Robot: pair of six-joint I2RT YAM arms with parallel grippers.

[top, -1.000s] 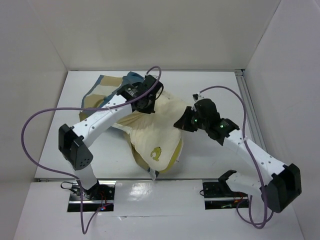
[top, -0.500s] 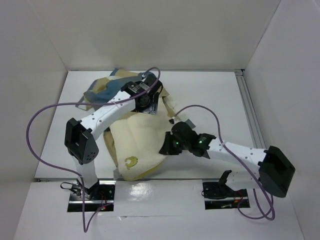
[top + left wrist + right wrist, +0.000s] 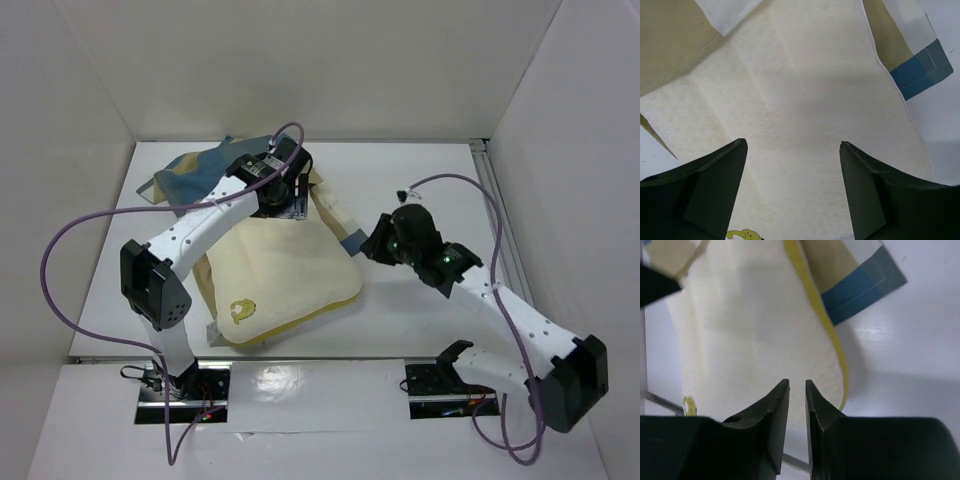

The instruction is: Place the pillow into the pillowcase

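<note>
1. Left gripper [image 3: 288,208]: over the far end of the pillow [image 3: 285,275], left of the desk's middle. In the wrist view its fingers [image 3: 715,190] stand wide apart, with plain cream fabric filling the gap and nothing clasped. I cannot tell whether the tips press on the cloth.
2. Right gripper [image 3: 372,245]: just off the pillow's right side, near the middle of the desk. Its fingers [image 3: 777,410] are drawn nearly together with only a thin slit between them, and nothing sits in the slit. I cannot tell whether it touches the pillow.
3. Pillow: lies flat and slantwise, its near end close to the near edge of the desk [image 3: 420,180], left of centre. The yellow emblem [image 3: 241,310] is at its near left corner, facing up. Yellow piping [image 3: 815,305] runs along the right side.
4. Pillowcase [image 3: 195,175]: the bulk is bunched toward the far left corner of the desk, partly under the left arm.
   - A tan strip lies along the pillow's left side.
   - A tan and cream flap lies along the pillow's right far side, ending in a blue corner [image 3: 352,243] flat on the desk just beside the right gripper.
5. Fit: in the left wrist view, tan cloth overlaps the pillow's far end only at the upper left. Most of the pillow lies bare, outside the checks. How deep the far end sits inside the case is hidden.
</note>
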